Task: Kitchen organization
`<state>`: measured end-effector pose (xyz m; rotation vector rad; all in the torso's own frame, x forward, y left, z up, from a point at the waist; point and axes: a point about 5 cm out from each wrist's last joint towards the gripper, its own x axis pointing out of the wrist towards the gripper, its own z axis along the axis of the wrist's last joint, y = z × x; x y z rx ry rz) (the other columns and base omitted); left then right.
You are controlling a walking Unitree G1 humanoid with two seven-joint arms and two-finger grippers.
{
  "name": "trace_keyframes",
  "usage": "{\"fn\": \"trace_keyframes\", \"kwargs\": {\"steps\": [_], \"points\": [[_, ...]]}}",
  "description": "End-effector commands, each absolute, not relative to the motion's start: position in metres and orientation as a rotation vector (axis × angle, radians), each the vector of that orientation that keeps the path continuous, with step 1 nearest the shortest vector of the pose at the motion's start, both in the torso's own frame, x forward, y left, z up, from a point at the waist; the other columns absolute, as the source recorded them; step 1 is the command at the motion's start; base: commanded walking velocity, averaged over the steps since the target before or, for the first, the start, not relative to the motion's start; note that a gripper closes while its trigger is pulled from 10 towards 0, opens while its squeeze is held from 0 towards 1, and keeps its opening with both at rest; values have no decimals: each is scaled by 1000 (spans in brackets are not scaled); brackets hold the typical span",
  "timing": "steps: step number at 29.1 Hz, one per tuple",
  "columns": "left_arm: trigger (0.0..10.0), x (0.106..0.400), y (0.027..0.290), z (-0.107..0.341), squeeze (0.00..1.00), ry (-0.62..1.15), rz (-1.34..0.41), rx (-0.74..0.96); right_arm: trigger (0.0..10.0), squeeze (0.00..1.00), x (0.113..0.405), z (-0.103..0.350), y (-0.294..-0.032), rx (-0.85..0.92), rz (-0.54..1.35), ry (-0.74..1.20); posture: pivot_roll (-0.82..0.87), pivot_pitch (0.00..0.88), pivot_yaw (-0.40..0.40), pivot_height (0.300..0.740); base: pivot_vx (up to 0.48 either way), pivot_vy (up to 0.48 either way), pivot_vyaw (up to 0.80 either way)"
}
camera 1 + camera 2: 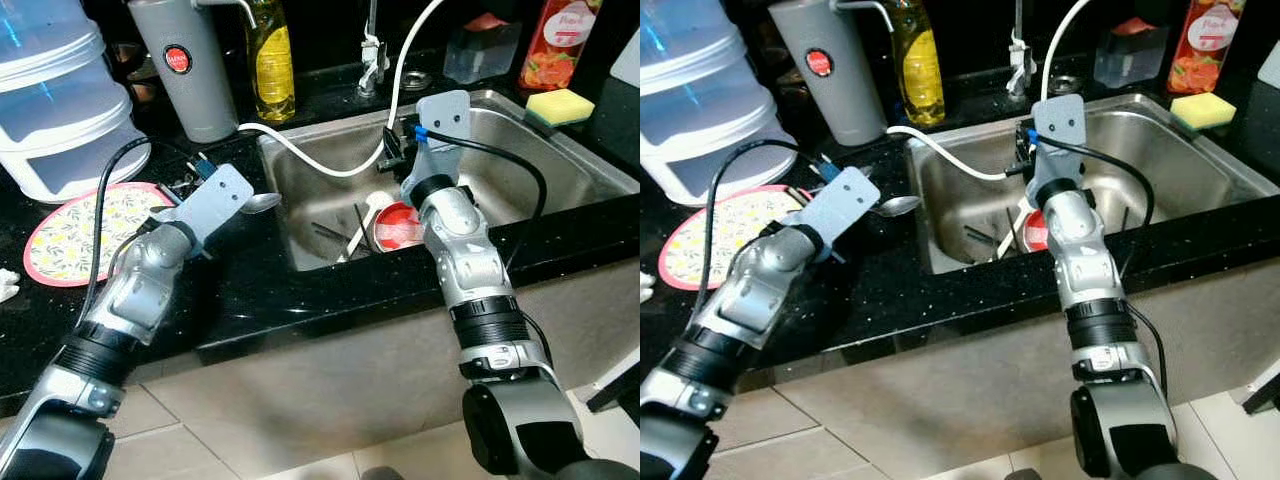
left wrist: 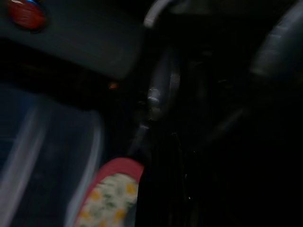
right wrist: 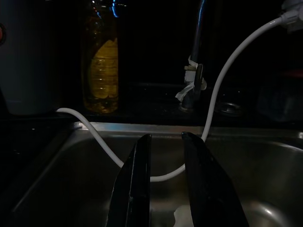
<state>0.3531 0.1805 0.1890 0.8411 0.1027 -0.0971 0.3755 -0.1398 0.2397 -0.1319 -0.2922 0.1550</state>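
Right gripper (image 3: 165, 189): two black fingers slightly parted, nothing held, poised above the stainless steel sink (image 1: 560, 180), pointing toward the faucet. The red plastic bowl (image 1: 398, 226) lies below and short of the fingertips, a thin white hose (image 3: 94, 135) beyond them. Left gripper (image 1: 195, 172) hovers over the counter near a metal spoon (image 1: 262, 203); its finger state cannot be told

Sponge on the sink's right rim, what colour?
Yellow sponge with a green underside, clearest in the left eye view.
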Motion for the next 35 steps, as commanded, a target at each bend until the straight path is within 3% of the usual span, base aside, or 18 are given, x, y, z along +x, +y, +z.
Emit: {"fn": "trace_keyframes", "kwargs": {"steps": [1,5,6,10,14,23,24,29,31,33,34,35], "points": [[10000,356,183,215,0,-30,-22,855,10000,0,376,243,-135,-124,172,-303,-120,0,62,740,0,0,0],[10000,356,179,236,0,-154,8,845,10000,0,376,243,-135,-123,173,-304,-117,0,63,740,0,0,0],[10000,352,169,249,0,-237,-29,808,10000,0,376,244,-135,-121,172,-308,-118,0,64,740,0,0,0],[10000,347,154,260,0,-298,-105,687,10000,0,375,247,-134,-111,175,-325,-119,0,65,740,0,0,0],[10000,349,161,263,0,-221,-78,399,10000,0,368,262,-126,-86,246,-393,-122,0,71,740,0,0,0],[10000,349,186,244,0,-24,-19,225,10000,0,354,274,-103,-89,415,-449,-113,0,75,740,0,0,0],[10000,346,187,238,957,3,-16,206,10000,0,354,274,-102,-91,419,-450,-109,0,74,740,0,0,0],[10000,336,187,226,1000,33,118,-43,10000,0,356,271,-104,-93,404,-438,-103,0,70,740,0,0,0],[10000,336,187,226,1000,33,118,-43,10000,0,356,271,-104,-93,404,-438,-103,0,70,740,0,0,0],[10000,329,205,219,1000,37,341,-110,10000,0,356,269,-104,-95,406,-430,-98,0,68,740,0,0,0],[10000,329,205,219,1000,37,341,-110,10000,0,356,269,-104,-95,406,-430,-98,0,68,740,0,0,0],[10000,326,218,217,1000,44,452,-151,10000,0,356,268,-104,-96,407,-425,-96,0,65,740,0,0,0]]}}
